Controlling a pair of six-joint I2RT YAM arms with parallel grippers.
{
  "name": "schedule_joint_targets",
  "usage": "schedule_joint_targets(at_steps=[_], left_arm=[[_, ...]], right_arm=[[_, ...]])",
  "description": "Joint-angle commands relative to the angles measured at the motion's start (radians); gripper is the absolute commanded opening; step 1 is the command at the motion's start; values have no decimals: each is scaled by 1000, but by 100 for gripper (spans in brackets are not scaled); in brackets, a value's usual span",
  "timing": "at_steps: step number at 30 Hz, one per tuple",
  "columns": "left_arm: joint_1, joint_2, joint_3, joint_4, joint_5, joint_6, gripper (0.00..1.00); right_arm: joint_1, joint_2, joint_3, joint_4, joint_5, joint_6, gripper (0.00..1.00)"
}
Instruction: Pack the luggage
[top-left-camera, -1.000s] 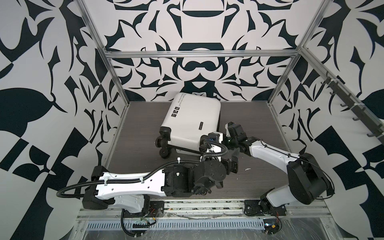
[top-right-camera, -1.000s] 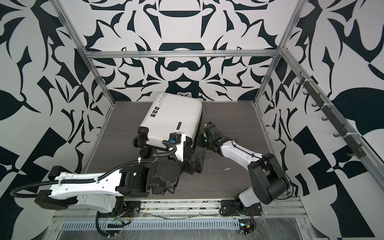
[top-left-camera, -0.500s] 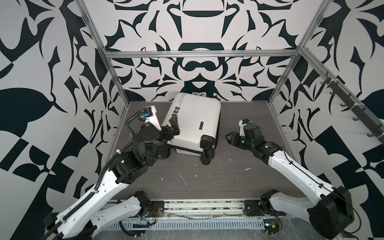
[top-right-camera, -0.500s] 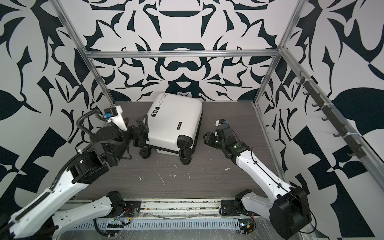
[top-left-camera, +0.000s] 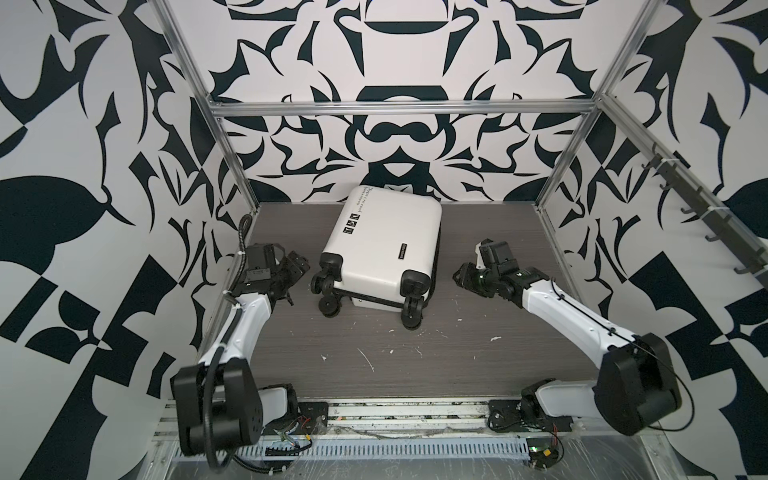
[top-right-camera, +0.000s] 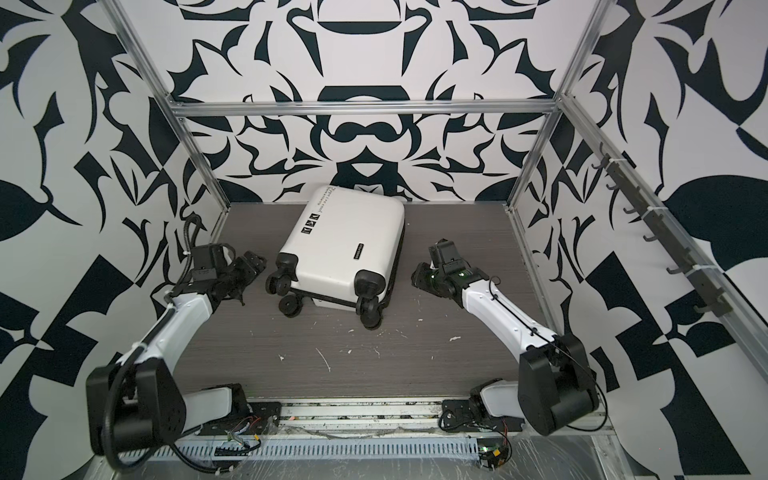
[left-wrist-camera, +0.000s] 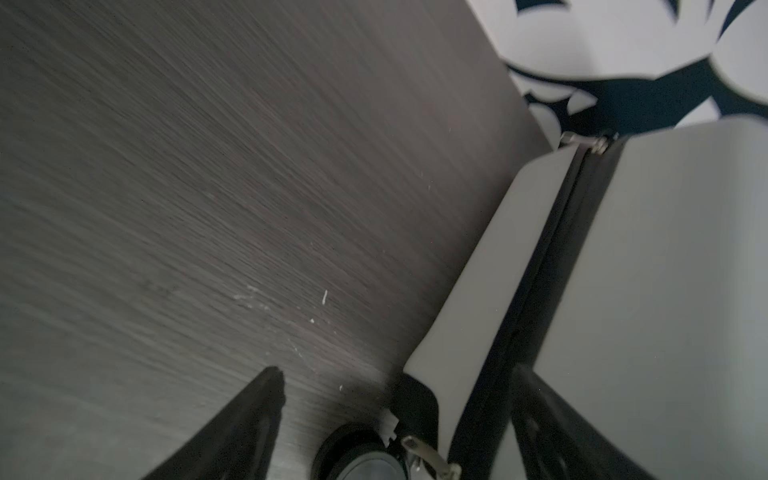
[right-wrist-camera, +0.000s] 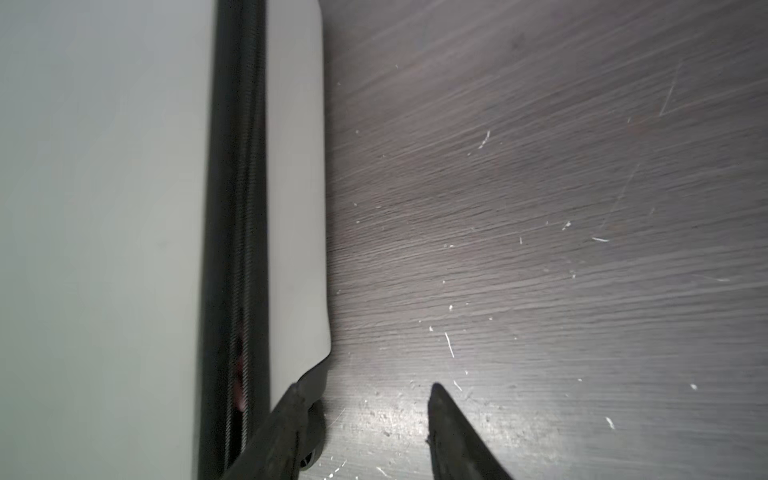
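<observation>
Currently the luggage (top-left-camera: 386, 241) lies shut and flat on the table (top-left-camera: 415, 374), wheels (top-left-camera: 411, 316) toward the arms' bases, squarely between the two grippers. The left gripper (top-left-camera: 299, 266) sits just beside the nearest wheel, apart from it, jaws spread wide and holding nothing. In its wrist view one finger (left-wrist-camera: 249, 424) hangs over bare table, with the shell's corner ahead. The right gripper (top-left-camera: 459, 276) stands near the luggage's opposite side, jaws parted and empty. Its fingers (right-wrist-camera: 453, 432) frame bare table, with the black zip (right-wrist-camera: 232, 208) running just off one tip.
</observation>
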Motion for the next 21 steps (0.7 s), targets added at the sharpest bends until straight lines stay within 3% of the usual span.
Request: schedule_joint_targets(at_steps=[1,8,14,21], left_arm=[[-9,62,-13,141,183,-38,76],[-96,69,-43,140,187,20,73],[-239,91,32,36,142,113,73],[-342,167,50,112,188,55,71]], right_arm=[[-10,66,69,0,-43,-34,51],[-22,303,253,-16,-81,-64,49],[-22,474,457,-80,-103,-89,46],[-58,550,598,-156,-83,-130,46]])
